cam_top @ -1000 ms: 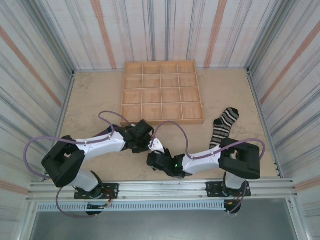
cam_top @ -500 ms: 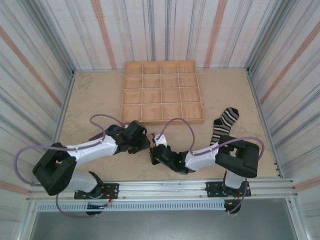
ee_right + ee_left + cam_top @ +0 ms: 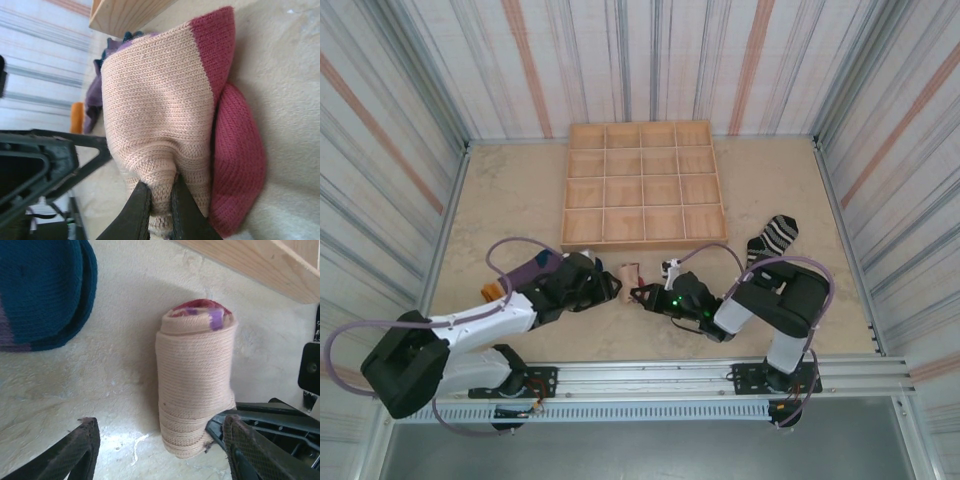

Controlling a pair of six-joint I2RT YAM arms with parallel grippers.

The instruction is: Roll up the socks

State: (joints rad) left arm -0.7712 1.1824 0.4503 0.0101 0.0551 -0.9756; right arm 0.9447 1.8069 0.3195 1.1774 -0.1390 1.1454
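The peach sock [image 3: 628, 272] lies rolled into a short bundle on the table, just in front of the tray. In the left wrist view the peach roll [image 3: 195, 375] shows its dark-red end at the far side. My left gripper [image 3: 160, 450] is open, its fingers standing apart on either side of the roll's near end. My right gripper [image 3: 157, 205] is shut on a pinched fold of the peach sock [image 3: 160, 100], beside its dark-red toe [image 3: 235, 160]. The purple sock [image 3: 535, 262] lies left of the roll, its teal toe [image 3: 40, 290] close by. The black-and-white striped sock [image 3: 772, 238] lies flat at the right.
The wooden compartment tray [image 3: 645, 245] stands just behind the roll, and its front edge [image 3: 250, 265] is near the roll's far end. Striped walls close in the table on three sides. Both arms' purple cables loop over the near table.
My left gripper has opened and let go of the roll. My right gripper has shut on the peach fabric and turned.
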